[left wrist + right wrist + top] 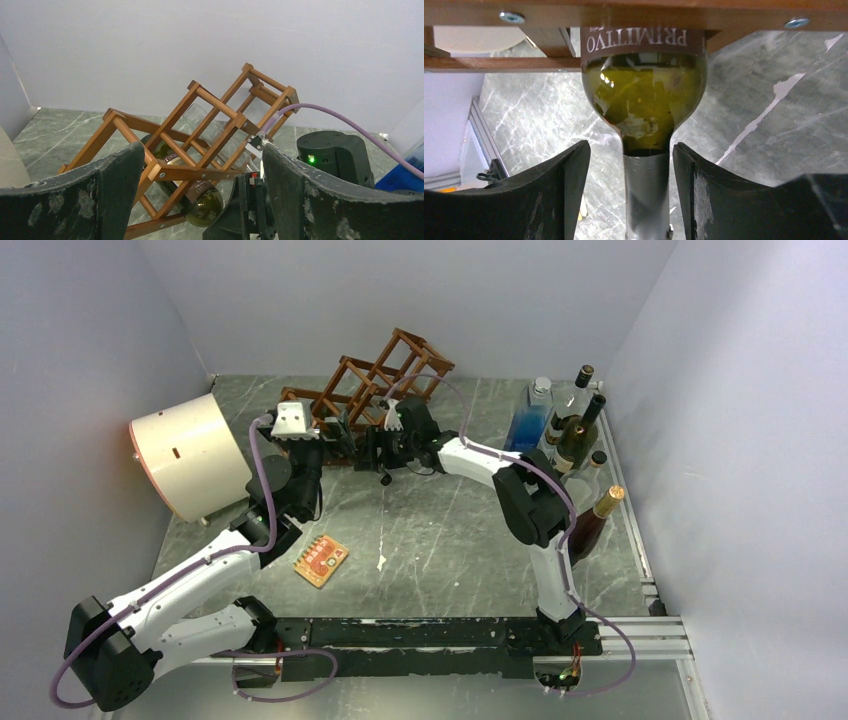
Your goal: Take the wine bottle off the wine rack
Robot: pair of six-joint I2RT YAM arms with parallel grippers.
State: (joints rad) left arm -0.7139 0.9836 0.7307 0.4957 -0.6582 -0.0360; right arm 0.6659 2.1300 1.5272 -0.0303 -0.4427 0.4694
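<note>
A grey marbled surface is filling the top view, with pale walls closing it in on the left, far and right sides. A cream drum is lying at the left edge. The wine rack is sitting at the far centre, its bars stepping upward to the right, with open room between it and the far wall. A cluster of bottles is standing at the far right, crowding that edge.

From above, both arms are covering the rack's near side, so the wine bottle is hard to make out there. The left wrist view is showing it plainly: the wine bottle is lying in a low cell of the rack, its neck hidden behind the right arm's dark body. The right wrist view is showing the bottle close up, green glass under a brown label, with a rack bar crossing above it.

The right hand is straddling the bottle's neck, fingers apart; a clear gap is showing on one side and only a sliver on the other. The left hand is hanging just near of the rack, its fingers spread wide and holding nothing.

A small orange card is lying on the open surface nearer the bases.
</note>
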